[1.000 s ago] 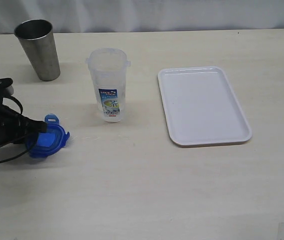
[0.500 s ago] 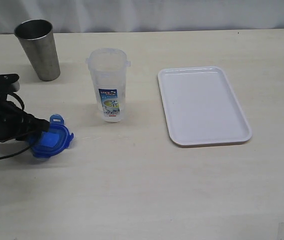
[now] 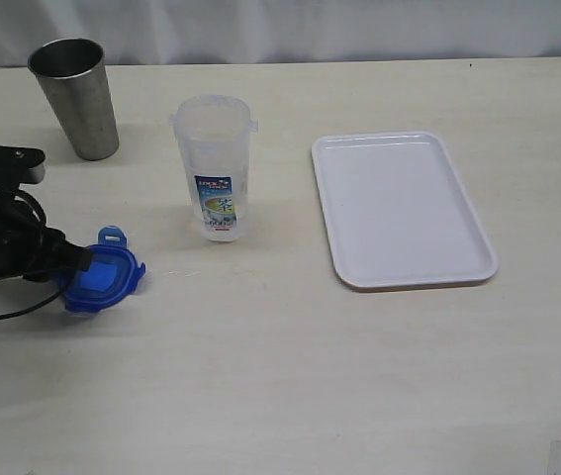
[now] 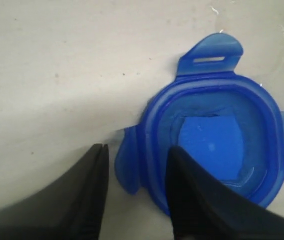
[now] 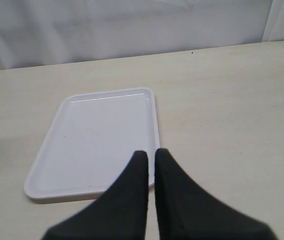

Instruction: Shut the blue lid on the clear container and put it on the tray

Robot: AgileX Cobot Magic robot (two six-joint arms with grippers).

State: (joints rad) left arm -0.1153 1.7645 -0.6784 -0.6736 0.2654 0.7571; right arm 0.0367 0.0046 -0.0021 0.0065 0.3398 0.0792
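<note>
Blue lid [image 3: 102, 277] is seen lying open-side up on the table [image 3: 310, 396], left of the clear container [image 3: 216, 168] and apart from it. One edge flap and the rim are between the open fingers of the left gripper [image 3: 75, 261]. The container stands upright and uncapped between the steel cup [image 3: 75, 99] and the tray [image 3: 404, 213]. Right gripper [image 5: 151, 152] is fully closed, nothing held, away from the tray.

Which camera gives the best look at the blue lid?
The left wrist view: the blue lid fills it, rim and flaps clear. The exterior view shows it small, at the left gripper; the right wrist view misses it.
</note>
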